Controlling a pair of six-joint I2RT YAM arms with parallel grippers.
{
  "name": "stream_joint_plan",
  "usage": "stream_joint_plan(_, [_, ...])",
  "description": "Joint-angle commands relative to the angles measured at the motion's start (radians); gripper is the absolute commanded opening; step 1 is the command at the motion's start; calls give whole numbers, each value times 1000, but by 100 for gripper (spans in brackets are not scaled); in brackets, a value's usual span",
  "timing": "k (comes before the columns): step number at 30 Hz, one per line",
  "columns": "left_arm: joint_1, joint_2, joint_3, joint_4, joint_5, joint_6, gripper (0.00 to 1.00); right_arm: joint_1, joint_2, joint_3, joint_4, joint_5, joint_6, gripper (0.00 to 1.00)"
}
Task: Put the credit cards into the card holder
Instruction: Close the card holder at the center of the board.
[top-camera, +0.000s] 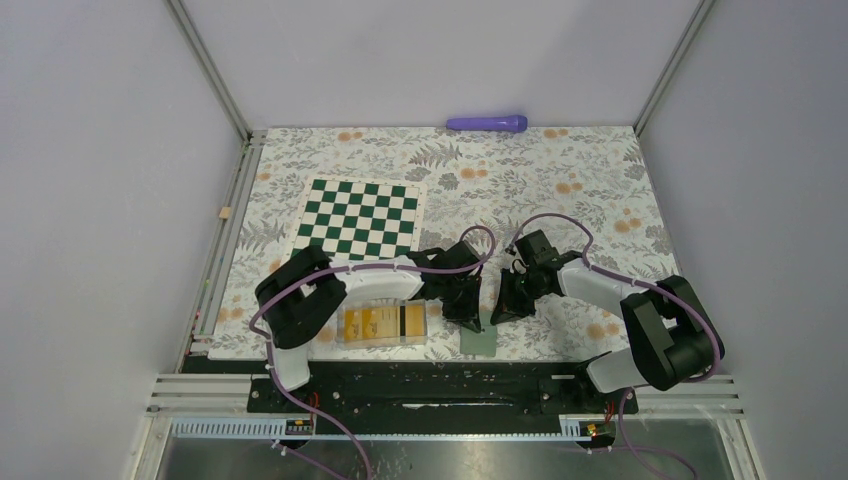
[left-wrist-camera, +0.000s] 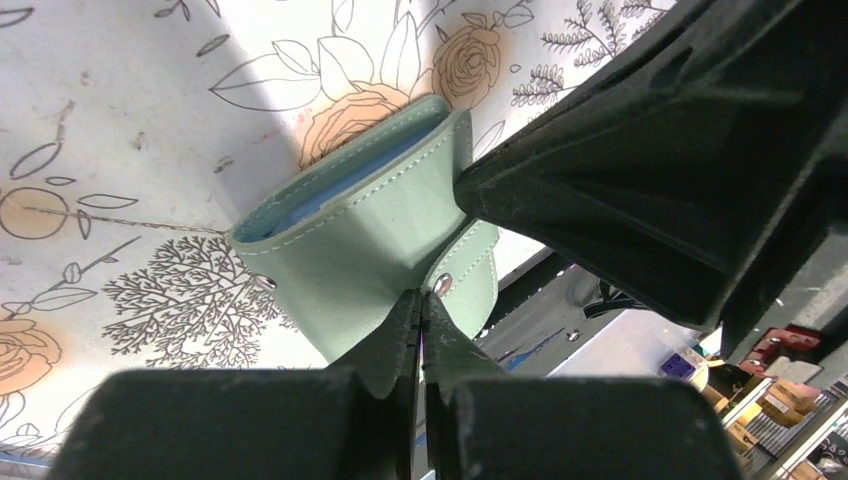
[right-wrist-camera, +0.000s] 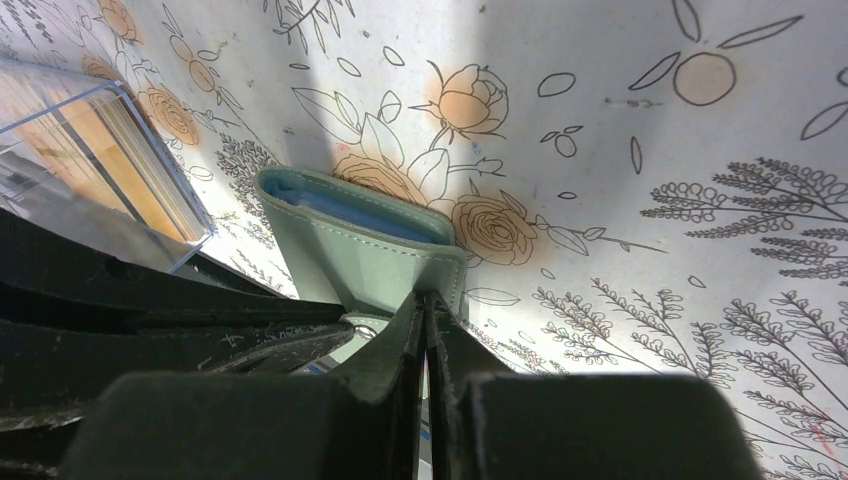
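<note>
Sage-green card holder (top-camera: 478, 341) sits at the near edge of the floral mat (top-camera: 560, 200), seen from above. The left gripper (top-camera: 467, 312) and right gripper (top-camera: 503, 308) are down on it from either side. Just to its left stands a clear box (top-camera: 385, 324) with the credit cards (top-camera: 368, 322) inside, and a chessboard (top-camera: 362, 216) lies farther back.

From the left wrist, the fingers (left-wrist-camera: 392, 340) are pinched together on the holder's snap flap, and blue lining shows at its mouth.

From the right wrist, the fingers (right-wrist-camera: 400, 340) are clamped tight on the holder's stitched edge, with the clear box close by on the far side.
</note>
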Motion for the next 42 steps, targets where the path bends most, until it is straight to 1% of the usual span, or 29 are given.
stream_joint_plan(1, [-13,-49,3,2,-7,12,0,0,21,2,-8,58,-20,6])
stream_joint_plan(22, [-16,-9,20,69,37,2,0,8,6,0,9,20,-20,7])
stream_joint_plan(26, [-15,-6,5,128,76,-20,0,8,15,2,12,16,-22,7])
stream_joint_plan(30, [-14,0,9,139,83,-23,0,8,19,-1,15,13,-21,7])
stream_joint_plan(32, [-14,5,11,136,83,-24,0,8,20,-1,16,12,-23,7])
stream_joint_plan(37, [-14,0,21,57,31,-2,0,7,21,-2,15,12,-22,7])
stream_joint_plan(42, [-14,-2,5,50,24,-5,0,7,19,-2,15,10,-24,7])
